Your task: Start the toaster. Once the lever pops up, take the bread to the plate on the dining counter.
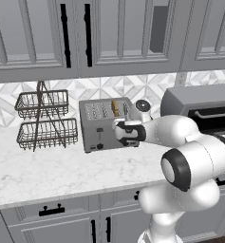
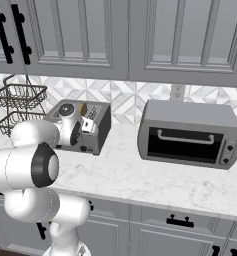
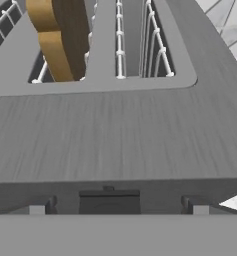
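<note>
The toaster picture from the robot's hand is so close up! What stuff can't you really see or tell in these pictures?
- The toaster: in the left base view the arm covers its right front, hiding the lever there.
- The bread: the hand view's top edge crops it, and the slot hides its lower part.
- The lever: too close to tell whether it is pressed.

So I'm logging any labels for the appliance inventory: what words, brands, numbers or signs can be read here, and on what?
None can be read. The toaster, its knobs and levers included, carries no visible text, and neither does the toaster oven, the cabinets or the wire basket rack.
</note>
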